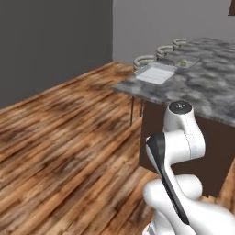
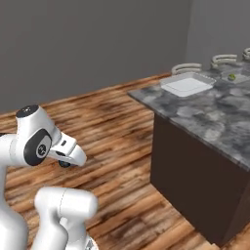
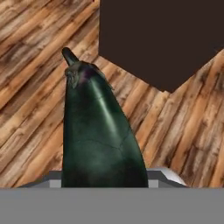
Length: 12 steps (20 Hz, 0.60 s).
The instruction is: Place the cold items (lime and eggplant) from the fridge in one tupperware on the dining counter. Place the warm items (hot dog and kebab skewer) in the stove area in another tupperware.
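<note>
A dark green, glossy eggplant [image 3: 98, 131] rises from the bottom of the hand view, stem end pointing away. My gripper [image 2: 65, 161] is shut on it, and its fingertips show on either side of the eggplant. The hand hangs low beside the arm, over the wooden floor. On the grey marble dining counter [image 1: 202, 92] lies an empty clear tupperware [image 1: 156, 73] near the corner, the same tupperware [image 2: 187, 84] showing in the right base view. A second tupperware [image 1: 184, 61] behind it holds the small green lime [image 1: 182, 63], the lime [image 2: 232, 76] also seen from the right. Hot dog and kebab skewer are out of view.
The counter's dark brown side panel [image 2: 195, 171] stands close ahead to the right, and its corner [image 3: 166, 43] shows in the hand view. Metal-backed stools [image 1: 145, 59] line the counter's far side. Open wooden floor [image 1: 59, 137] spreads to the left, up to grey walls.
</note>
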{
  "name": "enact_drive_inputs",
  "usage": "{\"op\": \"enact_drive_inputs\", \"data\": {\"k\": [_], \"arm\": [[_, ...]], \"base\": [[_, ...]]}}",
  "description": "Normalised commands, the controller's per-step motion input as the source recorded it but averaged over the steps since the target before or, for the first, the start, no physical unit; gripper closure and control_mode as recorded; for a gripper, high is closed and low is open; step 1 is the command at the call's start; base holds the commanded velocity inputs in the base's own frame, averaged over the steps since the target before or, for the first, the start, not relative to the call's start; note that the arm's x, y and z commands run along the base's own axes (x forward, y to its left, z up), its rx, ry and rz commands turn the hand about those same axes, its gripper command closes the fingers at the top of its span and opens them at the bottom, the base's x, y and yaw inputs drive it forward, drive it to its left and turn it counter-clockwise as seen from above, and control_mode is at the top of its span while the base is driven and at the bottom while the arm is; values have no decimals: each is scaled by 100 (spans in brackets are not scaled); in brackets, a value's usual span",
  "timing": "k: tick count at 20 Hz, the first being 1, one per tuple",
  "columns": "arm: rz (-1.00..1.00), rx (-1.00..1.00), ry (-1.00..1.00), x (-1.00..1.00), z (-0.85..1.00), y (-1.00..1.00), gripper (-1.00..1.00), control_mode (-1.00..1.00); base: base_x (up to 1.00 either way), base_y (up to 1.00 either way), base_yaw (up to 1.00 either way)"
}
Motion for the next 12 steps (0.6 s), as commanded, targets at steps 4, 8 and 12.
{"op": "enact_drive_inputs", "data": {"k": [4,8,12], "arm": [[0,0,0,0,0,0,100,100],[0,0,0,0,0,0,100,100],[0,0,0,0,0,0,100,100]], "base": [[99,90,-67],[90,100,-52],[67,100,-42]]}}
